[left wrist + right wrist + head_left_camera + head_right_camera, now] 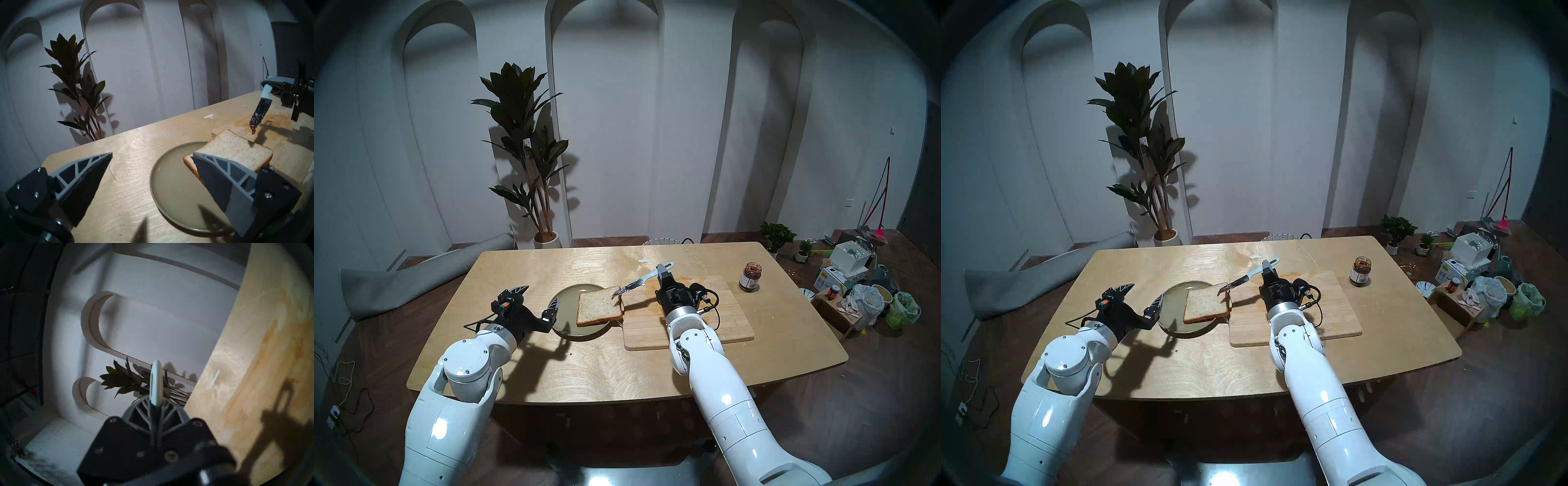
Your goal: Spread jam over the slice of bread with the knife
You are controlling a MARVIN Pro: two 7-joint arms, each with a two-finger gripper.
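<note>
Jam (253, 131) clung to the knife (634, 284) clamped in my right gripper (663, 271), tip poised above the bread's (599, 306) upper-right corner at frame centre for spreading, while my left gripper (536, 300) gaped empty beside the plate (563, 298).

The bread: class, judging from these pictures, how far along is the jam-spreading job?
Done: the jam jar stands open, and the knife carries red jam at its tip. In hand: the right end effector is shut on the knife's handle, with the tip above the slice of bread's far corner, not yet touching. Left: the slice on the plate shows no jam, so all the spreading remains. The left end effector is open, empty.
</note>
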